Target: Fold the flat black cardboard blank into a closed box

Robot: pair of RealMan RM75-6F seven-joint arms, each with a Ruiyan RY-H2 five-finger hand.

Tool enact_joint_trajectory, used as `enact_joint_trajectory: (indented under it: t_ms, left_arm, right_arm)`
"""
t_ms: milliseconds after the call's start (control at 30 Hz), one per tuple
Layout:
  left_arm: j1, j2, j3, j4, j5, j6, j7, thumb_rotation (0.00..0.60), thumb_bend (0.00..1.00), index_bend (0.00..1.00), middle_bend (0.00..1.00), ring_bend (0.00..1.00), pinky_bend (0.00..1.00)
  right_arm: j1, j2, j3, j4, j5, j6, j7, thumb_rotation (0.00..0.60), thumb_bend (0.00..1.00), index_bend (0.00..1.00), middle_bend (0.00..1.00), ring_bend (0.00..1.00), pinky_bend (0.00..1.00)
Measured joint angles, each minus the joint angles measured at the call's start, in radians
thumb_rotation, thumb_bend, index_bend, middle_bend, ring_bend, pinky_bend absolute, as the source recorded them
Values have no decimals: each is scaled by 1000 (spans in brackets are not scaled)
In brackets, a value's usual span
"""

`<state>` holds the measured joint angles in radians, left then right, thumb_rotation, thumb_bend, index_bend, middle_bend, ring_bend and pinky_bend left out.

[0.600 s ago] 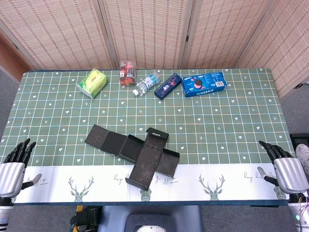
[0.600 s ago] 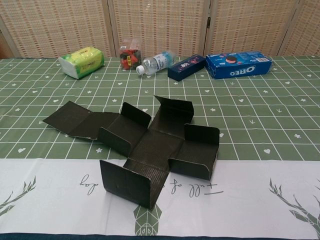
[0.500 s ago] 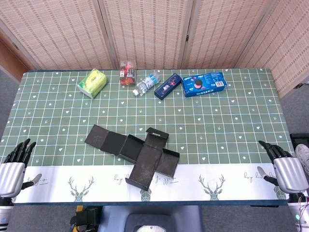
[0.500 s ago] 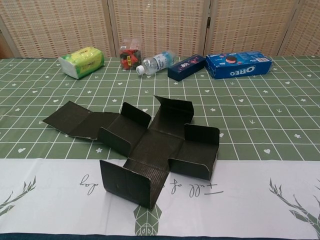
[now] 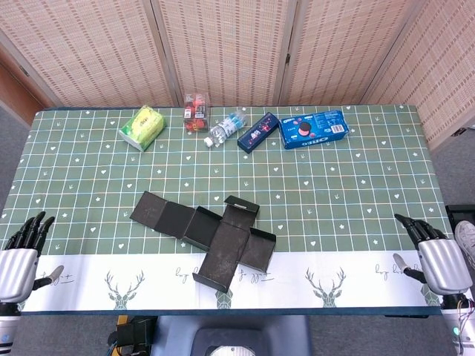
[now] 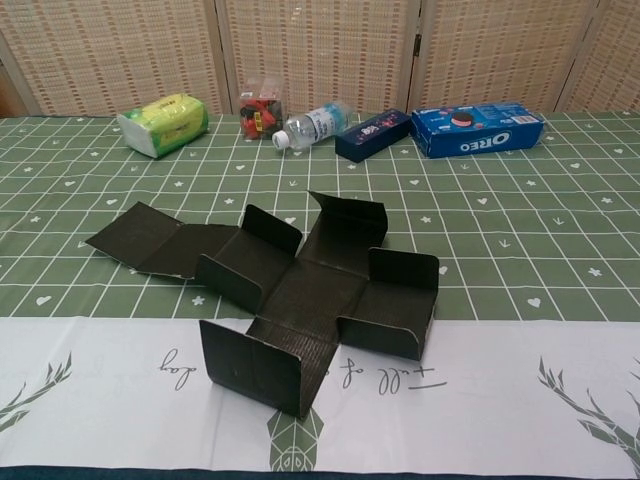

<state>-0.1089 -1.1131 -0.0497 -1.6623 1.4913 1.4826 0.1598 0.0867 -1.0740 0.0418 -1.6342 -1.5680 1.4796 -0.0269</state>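
Observation:
The black cardboard blank (image 5: 215, 237) lies spread out on the near middle of the table, its panels partly raised. In the chest view the blank (image 6: 300, 290) shows a front wall, two side walls and a back flap standing up, with a long flap lying flat to the left. My left hand (image 5: 21, 256) hovers at the table's near left corner, fingers apart, holding nothing. My right hand (image 5: 434, 259) hovers at the near right corner, fingers spread and empty. Both hands are far from the blank and absent from the chest view.
Along the far edge stand a green tissue pack (image 5: 142, 126), a small red snack box (image 5: 196, 110), a lying water bottle (image 5: 225, 128), a dark blue box (image 5: 258, 131) and a blue Oreo box (image 5: 315, 128). A white deer-print strip (image 5: 334, 278) runs along the near edge.
My right hand has shifted very slightly inward. The blank and my left hand have not moved.

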Motion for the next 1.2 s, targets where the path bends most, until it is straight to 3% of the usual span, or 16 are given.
enact_joint_trajectory:
  t_ms: [67,133,200,267,467,533,667,833,1200]
  left_arm:
    - [-1,0,-1,0,4,2,0,600,152,51,0,63,190]
    - [-2,0,-1,0,8,5,-2,600,152,59,0,67,190]
    - [-2,-1,-2,1,11,8,-4,600,152,65,0,68,190]
    - [-3,-2,-2,1,14,8,-4,600,152,68,0,69,190]
    - [-2,-2,3,-3,27,14,-1,600,152,69,0,70,190]
    - [-1,-1,4,-5,28,16,0,600,152,69,0,70,190]
    - [0,2,6,-11,30,17,2,600,152,69,0,70,190]
    - [7,9,10,-16,32,25,3,600,152,69,0,70,190]
    - [12,7,15,-16,30,21,2,600,152,69,0,70,190]
  right_arm:
    - [10,4,4,-8,-5,-5,-11,600,284,130,227,348,455]
    - [23,11,10,-20,-11,-16,-22,600,293,130,234,510,638]
    - [35,19,13,-34,-13,-32,-29,600,355,130,255,726,916]
    - [54,33,15,-60,-11,-67,-33,600,480,130,263,811,1000]
    - [152,80,30,-151,15,-244,-80,600,910,130,234,845,1000]
    - [196,87,38,-180,38,-320,-105,600,997,115,199,845,1000]
    - [285,89,53,-226,113,-476,-149,600,1000,44,140,843,1000]
    - [422,51,74,-257,258,-659,-210,600,1000,37,136,843,1000]
    - [620,-138,88,-183,532,-803,-310,600,1000,37,136,843,1000]
